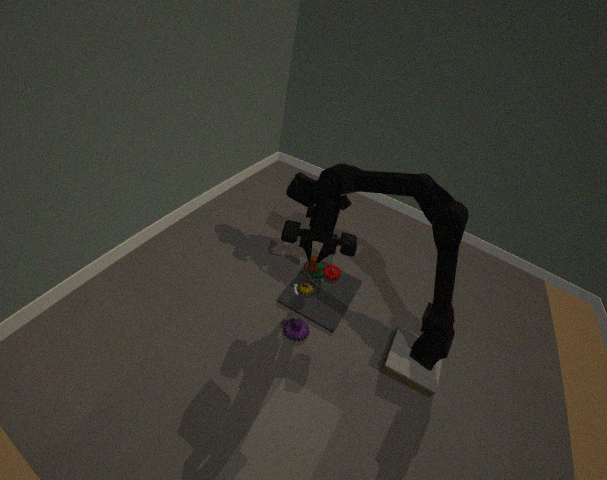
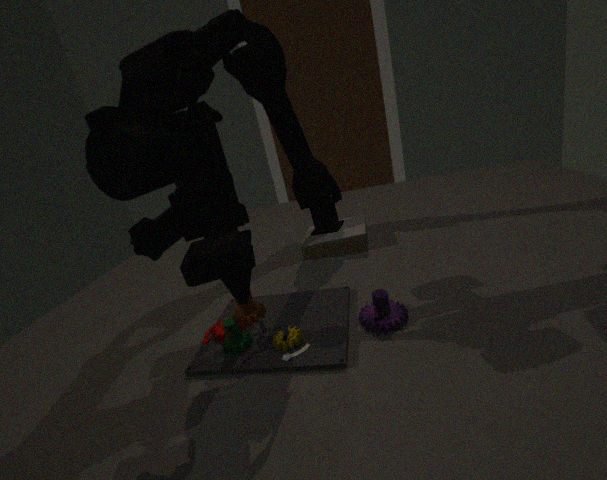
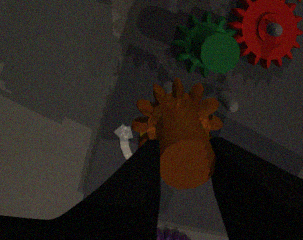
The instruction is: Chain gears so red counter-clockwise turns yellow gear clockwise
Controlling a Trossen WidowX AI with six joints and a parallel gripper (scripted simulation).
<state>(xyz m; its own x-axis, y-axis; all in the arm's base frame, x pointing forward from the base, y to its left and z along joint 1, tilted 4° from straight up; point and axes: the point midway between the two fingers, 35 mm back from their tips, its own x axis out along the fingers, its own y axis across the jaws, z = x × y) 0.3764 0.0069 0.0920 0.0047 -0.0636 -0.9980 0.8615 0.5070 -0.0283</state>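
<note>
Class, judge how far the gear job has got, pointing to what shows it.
Done: the green gear stands on the board beside the red gear.
In hand: the orange gear, in the claw.
Left: seating and releasing it, then withdrawing.

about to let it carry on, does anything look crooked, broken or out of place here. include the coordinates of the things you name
Nothing stands out as damaged. The orange gear point(image 1: 311, 267) point(image 2: 249, 313) point(image 3: 178, 117) is held in the hand point(image 1: 313, 260) point(image 2: 244, 302) point(image 3: 183, 150); the purple gear point(image 1: 296, 329) point(image 2: 383, 316) lies flat beside the board point(image 1: 339, 304) point(image 2: 324, 310), as a loose gear should.

Matt grey board point(image 1: 344, 284) point(image 2: 324, 310) point(image 3: 271, 135); matt floor point(image 1: 138, 310) point(image 2: 448, 413)
</note>
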